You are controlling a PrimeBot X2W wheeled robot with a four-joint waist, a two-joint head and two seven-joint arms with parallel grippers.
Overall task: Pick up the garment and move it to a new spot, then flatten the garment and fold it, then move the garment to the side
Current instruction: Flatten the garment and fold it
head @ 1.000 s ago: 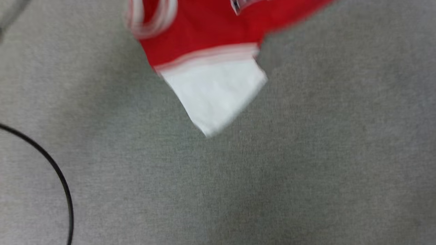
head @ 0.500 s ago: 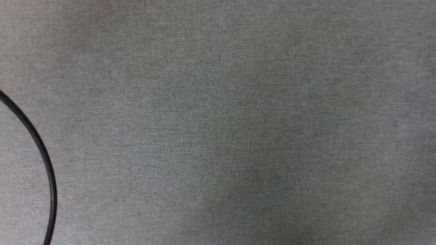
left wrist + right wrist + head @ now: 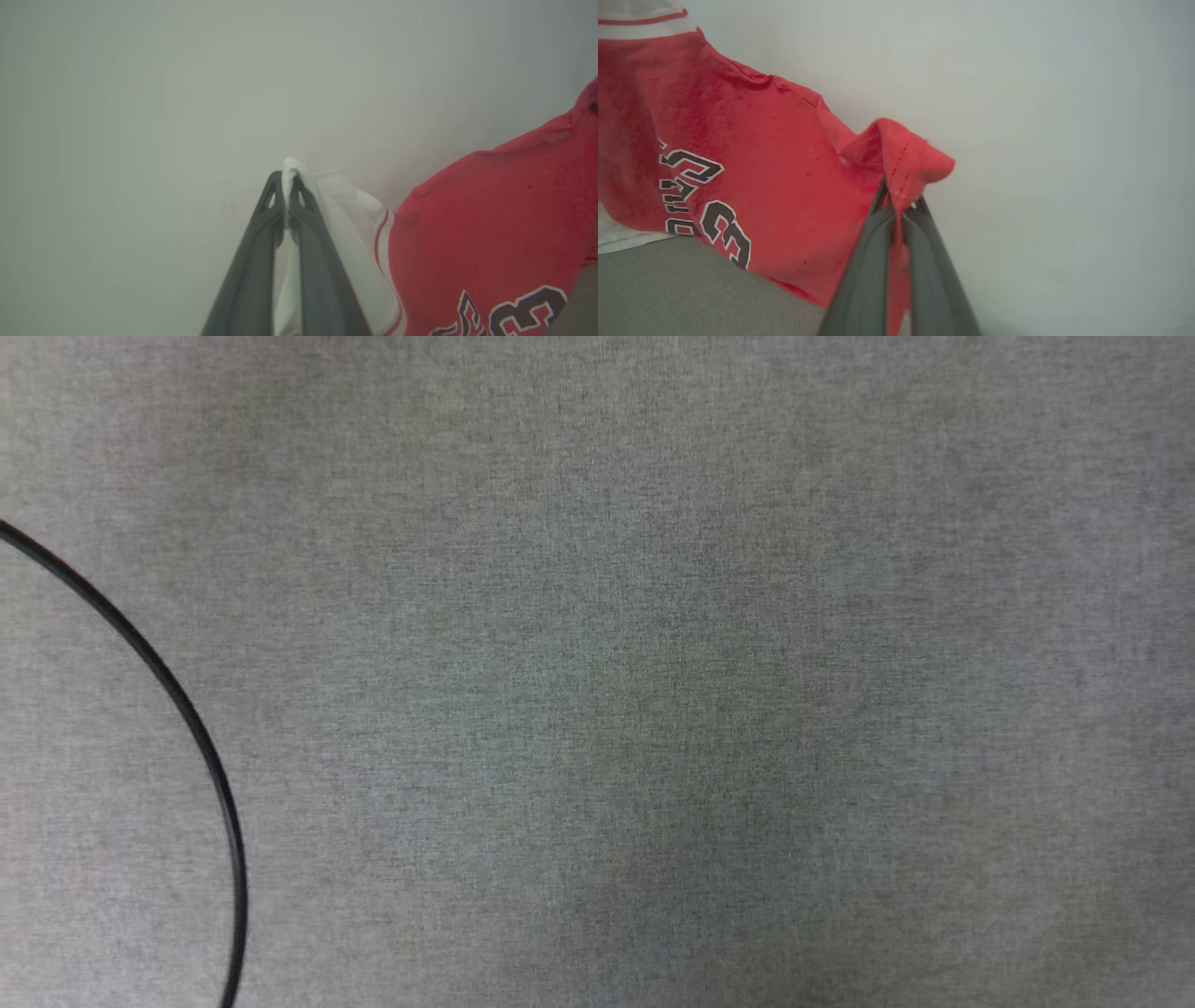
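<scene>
The hanging white sleeve has moved out of our head camera's view since a second ago, leaving grey surface crossed by a black cable. We hold the garment lifted and spread between both arms: our left fingers are pinched closed on its white sleeve, our right fingers clamped on a red corner of the hem. So we judge the pick-up done and the carry to a new spot under way — laying it down, flattening, folding and moving it aside are left.
</scene>
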